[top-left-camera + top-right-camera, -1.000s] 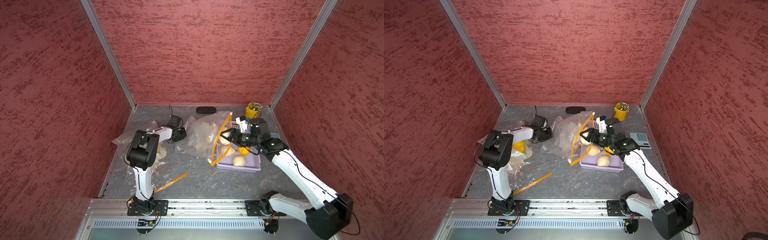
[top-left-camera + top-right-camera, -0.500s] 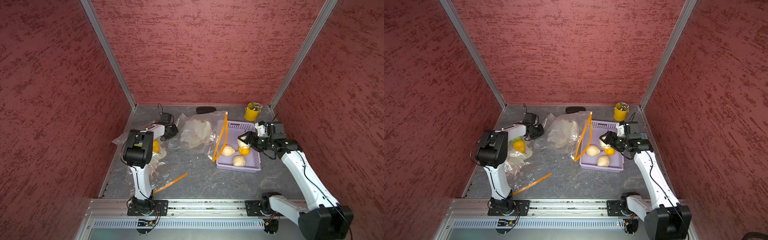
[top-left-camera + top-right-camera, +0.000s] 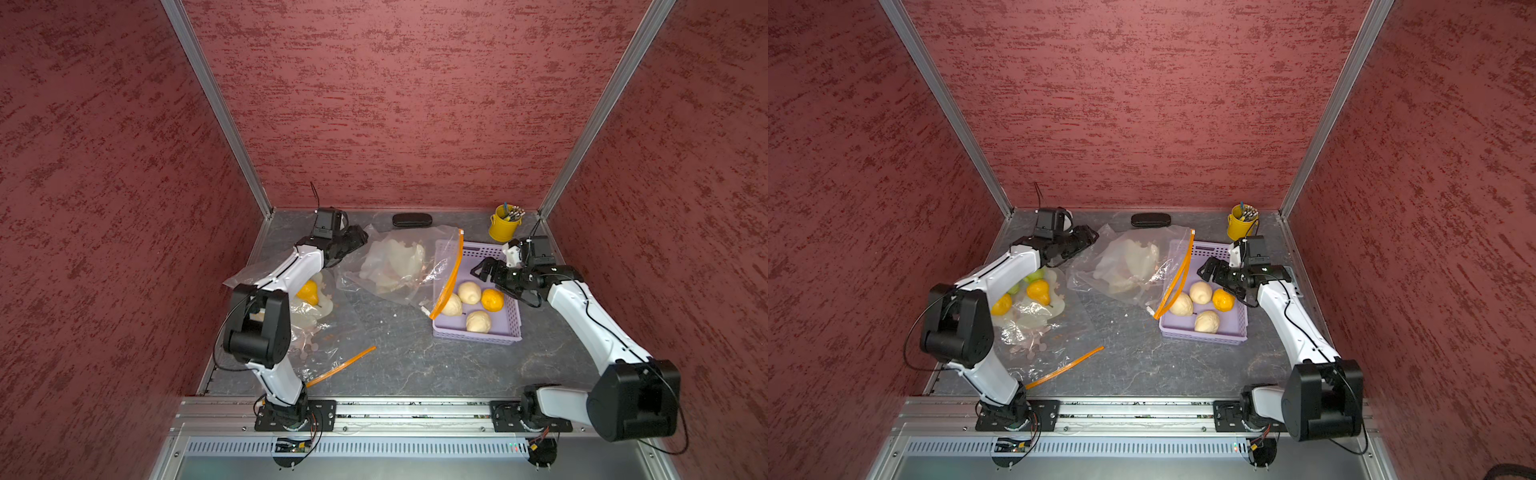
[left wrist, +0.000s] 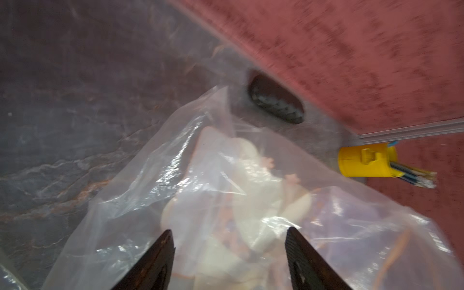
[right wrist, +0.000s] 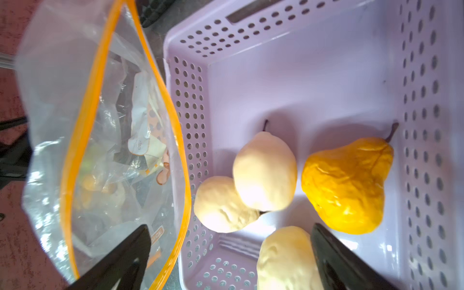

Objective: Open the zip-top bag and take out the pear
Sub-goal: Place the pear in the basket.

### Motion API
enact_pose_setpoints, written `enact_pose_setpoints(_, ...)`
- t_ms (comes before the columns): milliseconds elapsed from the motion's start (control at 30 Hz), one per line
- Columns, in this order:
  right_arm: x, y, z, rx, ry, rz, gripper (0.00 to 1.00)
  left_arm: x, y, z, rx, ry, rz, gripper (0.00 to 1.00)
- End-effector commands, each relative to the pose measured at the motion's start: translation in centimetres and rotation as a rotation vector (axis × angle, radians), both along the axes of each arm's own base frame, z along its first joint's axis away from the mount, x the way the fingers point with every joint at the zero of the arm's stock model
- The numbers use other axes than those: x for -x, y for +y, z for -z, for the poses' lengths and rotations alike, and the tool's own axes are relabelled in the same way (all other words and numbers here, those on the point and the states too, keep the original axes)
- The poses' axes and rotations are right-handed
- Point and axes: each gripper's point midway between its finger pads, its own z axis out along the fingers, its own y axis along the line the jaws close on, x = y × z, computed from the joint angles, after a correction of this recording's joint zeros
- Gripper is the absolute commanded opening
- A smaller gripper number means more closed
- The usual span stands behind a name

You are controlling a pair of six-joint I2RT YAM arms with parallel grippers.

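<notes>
Right pincer [image 3: 482, 269]: spread wide, empty, poised over the lilac basket [image 3: 473, 337]. The basket holds the orange pear [image 3: 493, 300] beside three pale pears [image 3: 469, 292]. Zip-top bag [image 3: 399, 266]: mouth gaping, orange zip rim leaning on the basket's edge, nothing inside. Left pincer [image 3: 358, 237]: spread wide, gripping nothing, at the bag's closed end. Back of worktop [image 3: 415, 365]: black case [image 3: 412, 220], yellow cup [image 3: 503, 227].

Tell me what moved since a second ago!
The right gripper pulled back from the zip-top bag to above the basket. The left gripper opened, letting the bag go. The basket and yellow cup stayed put.
</notes>
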Motion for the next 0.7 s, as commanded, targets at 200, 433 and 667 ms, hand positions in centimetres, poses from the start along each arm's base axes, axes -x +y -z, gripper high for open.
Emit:
enact_pose_setpoints(200, 1.5, -0.9, -9.0, 0.063, -0.316, -0.017, 0.99, 6.0, -2.5, -15.4, -0.054, -0.432, 0.117, 0.87)
enact_pose_setpoints(433, 4.4, 3.2, -13.2, -0.08, -0.479, -0.195, 0.99, 11.8, 0.0, -18.3, -0.142, -0.516, 0.085, 0.95)
enact_pose_setpoints(667, 8.7, 14.2, -12.4, -0.19, -0.445, -0.488, 0.99, 17.1, 1.0, -13.7, -0.202, -0.324, 0.13, 0.97)
